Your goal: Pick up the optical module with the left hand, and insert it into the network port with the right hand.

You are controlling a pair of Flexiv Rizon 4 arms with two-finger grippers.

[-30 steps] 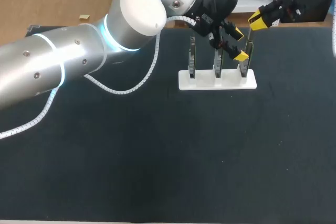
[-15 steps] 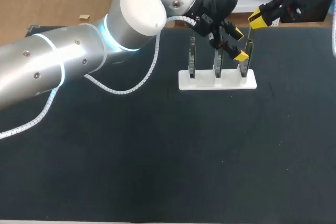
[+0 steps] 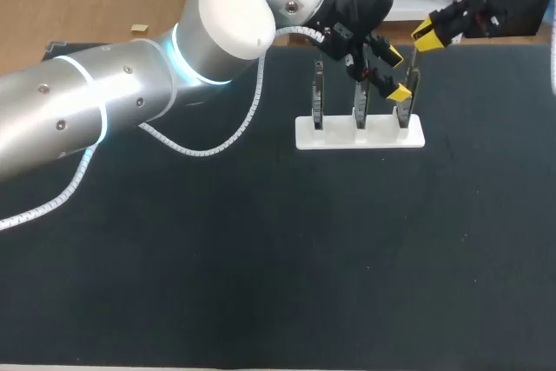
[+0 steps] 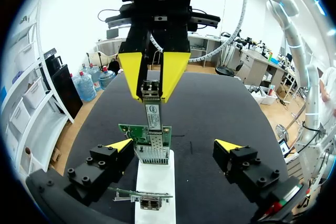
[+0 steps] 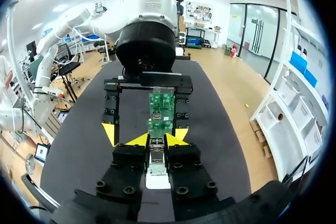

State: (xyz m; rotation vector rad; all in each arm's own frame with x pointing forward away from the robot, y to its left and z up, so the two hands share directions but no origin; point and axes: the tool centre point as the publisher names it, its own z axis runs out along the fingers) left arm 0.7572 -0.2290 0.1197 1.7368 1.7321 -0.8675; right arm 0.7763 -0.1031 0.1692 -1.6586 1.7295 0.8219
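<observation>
looking along the left wrist, the left gripper [image 4: 174, 148] is spread wide. its blocky black fingers with yellow wedge tips sit either side of a green network card [image 4: 146, 136] and touch nothing. that card stands upright in a slotted white stand [image 4: 155, 182], with a ribbed metal port cage [image 4: 153, 153] on its face. just above it the right gripper [image 4: 157, 77] is clamped on the optical module [image 4: 151, 106], a slim grey metal bar with a pale label. the module's lower end meets the card's top edge; whether it has entered the port i cannot tell. the right wrist view shows the module's end pinched between that gripper's yellow tips, with the card beyond. only the head view shows three cards in a row on the stand. it also shows the matte black table [image 3: 261, 258] lying open around the stand, which sits toward the far edge.
</observation>
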